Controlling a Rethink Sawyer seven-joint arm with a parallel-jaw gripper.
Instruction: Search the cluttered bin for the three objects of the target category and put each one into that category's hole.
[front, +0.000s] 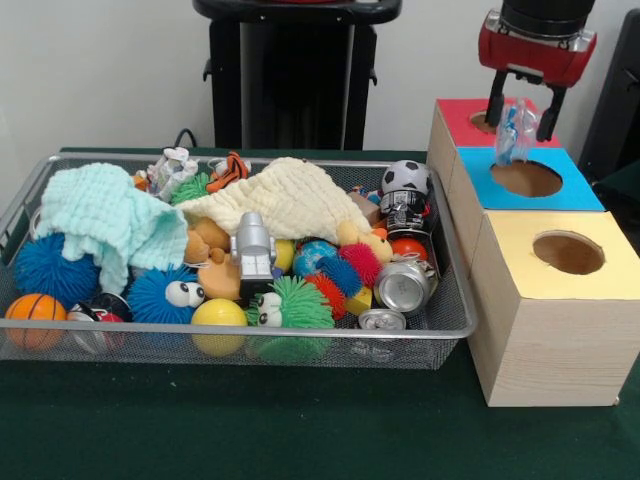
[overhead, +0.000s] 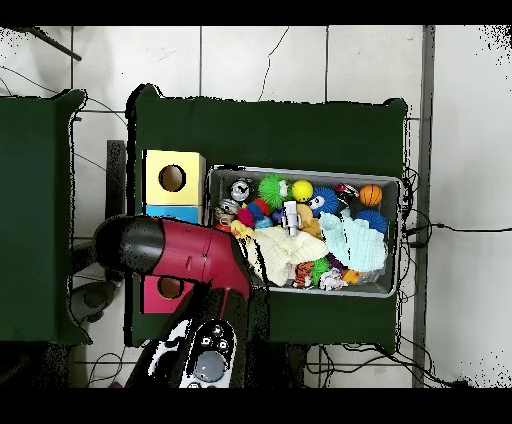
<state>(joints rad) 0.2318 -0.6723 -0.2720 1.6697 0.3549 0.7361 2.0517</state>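
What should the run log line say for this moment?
gripper: open, releasing crumpled clear plastic bottle | position: above blue-topped wooden box hole | wire mesh bin: cluttered

The gripper (front: 521, 118) hangs vertical, fingers (front: 495, 104) open around something clear.

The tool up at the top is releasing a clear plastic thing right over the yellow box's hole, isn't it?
Not quite. The tool is releasing a crumpled clear plastic item, but the front view shows it over the back of the blue box, near the red box. The yellow box sits nearest the camera, its hole uncovered.
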